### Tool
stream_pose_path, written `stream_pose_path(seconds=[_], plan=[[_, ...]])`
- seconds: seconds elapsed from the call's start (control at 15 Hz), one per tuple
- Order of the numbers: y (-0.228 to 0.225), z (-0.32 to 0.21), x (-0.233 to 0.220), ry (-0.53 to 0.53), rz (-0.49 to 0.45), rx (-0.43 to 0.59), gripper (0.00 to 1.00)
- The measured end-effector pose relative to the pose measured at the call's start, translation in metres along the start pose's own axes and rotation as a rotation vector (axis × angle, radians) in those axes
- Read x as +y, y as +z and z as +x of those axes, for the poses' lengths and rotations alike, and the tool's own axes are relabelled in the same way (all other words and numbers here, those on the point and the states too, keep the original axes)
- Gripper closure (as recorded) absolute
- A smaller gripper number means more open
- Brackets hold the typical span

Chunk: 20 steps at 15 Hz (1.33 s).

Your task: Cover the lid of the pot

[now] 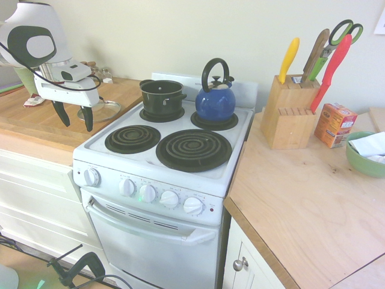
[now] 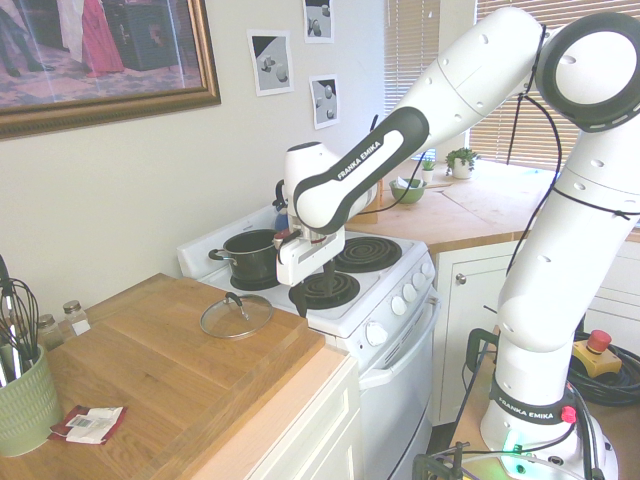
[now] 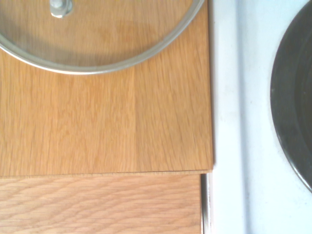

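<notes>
In the first exterior view, the gripper (image 1: pixel 75 116) is hanging at the left with fingers apart and empty, the lid (image 1: pixel 102 111) lying just behind it, the pot (image 1: pixel 162 96) sitting open at upper centre.

In the second, the lid (image 2: pixel 236 315) is resting flat at centre-left.

In the wrist view, its knob (image 3: pixel 60 7) is peeking in at the top: glass, slippery and breakable, so I'd pinch that knob

The arm is glossy white with rounded, bulbous joints and black bands and end caps at the joints. "FRANKA EMIKA" is printed in white on a black band of the forearm and again on the base segment. The gripper (image 1: pixel 74 117) has a white boxy body and two dark, tapered fingers (image 1: pixel 88 118).
</notes>
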State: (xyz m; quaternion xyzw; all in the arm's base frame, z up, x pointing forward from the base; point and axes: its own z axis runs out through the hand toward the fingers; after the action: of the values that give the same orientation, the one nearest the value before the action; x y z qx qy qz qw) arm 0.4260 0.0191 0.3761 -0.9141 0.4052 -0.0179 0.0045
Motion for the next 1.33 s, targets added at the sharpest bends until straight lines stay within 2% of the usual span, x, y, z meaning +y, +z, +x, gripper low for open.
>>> stream_pose_path(seconds=[0.2,0.4,0.8,1.07,1.33], plan=[[-0.003,0.003,-0.001,0.014,0.015,0.016,0.00],[-0.026,0.021,-0.016,0.042,0.053,0.055,0.00],[-0.056,0.066,-0.101,0.012,0.103,0.105,0.00],[-0.049,0.063,-0.153,-0.048,0.090,0.077,0.00],[-0.006,0.068,-0.166,-0.068,0.028,0.051,0.00]])
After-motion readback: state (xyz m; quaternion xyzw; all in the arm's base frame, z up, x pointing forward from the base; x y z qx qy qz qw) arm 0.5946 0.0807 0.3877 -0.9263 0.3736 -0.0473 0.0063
